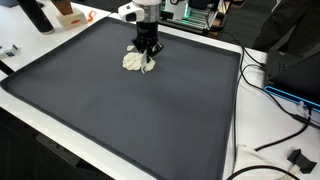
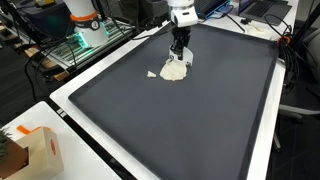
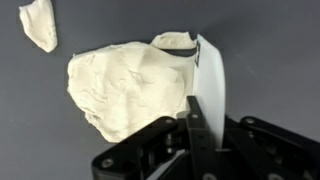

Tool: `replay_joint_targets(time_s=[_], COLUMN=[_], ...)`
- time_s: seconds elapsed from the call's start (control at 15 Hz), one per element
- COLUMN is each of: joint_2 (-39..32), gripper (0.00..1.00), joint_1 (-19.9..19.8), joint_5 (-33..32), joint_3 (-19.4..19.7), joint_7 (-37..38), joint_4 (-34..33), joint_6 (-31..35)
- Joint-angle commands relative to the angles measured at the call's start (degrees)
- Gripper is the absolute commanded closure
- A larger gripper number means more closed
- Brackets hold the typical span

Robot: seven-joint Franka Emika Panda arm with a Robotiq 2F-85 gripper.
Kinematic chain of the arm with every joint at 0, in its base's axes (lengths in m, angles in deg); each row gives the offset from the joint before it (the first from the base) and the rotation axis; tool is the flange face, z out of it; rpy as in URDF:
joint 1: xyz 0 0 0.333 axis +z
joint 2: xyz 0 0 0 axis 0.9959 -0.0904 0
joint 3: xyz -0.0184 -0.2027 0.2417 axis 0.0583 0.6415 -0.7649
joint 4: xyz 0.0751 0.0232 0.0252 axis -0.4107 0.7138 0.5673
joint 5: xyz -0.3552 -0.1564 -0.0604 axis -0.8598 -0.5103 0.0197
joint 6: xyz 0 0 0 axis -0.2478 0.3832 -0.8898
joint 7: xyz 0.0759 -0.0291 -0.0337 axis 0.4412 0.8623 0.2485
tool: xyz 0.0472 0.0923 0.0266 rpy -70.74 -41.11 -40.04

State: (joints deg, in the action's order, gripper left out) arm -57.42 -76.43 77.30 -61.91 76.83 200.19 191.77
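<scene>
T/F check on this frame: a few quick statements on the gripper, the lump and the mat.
1. The gripper is down at the cream lump. True.
2. The lump lies on the white table, off the mat. False: it lies on the dark grey mat.
3. A small piece lies apart from the lump. True.
4. The lump hangs high above the mat. False: it rests on it.
</scene>
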Motion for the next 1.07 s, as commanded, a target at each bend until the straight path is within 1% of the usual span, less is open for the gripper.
replay_joint_targets(time_s=[0.0, 0.33, 0.6, 1.0], joint_2=[-6.96, -9.04, -11.01, -14.11], gripper=[0.99, 0.99, 0.99, 0.99], joint_1=[-0.59, -0.35, -0.94, -0.74], joint_5=[-2.26, -4.13, -2.91, -2.11], joint_3=[0.50, 0.80, 0.02, 0.49], joint_7=[-3.02, -4.67, -6.54, -5.14], joint_4=[-1.40, -5.01, -8.81, -14.75], joint_6=[2.73, 3.83, 3.91, 3.49])
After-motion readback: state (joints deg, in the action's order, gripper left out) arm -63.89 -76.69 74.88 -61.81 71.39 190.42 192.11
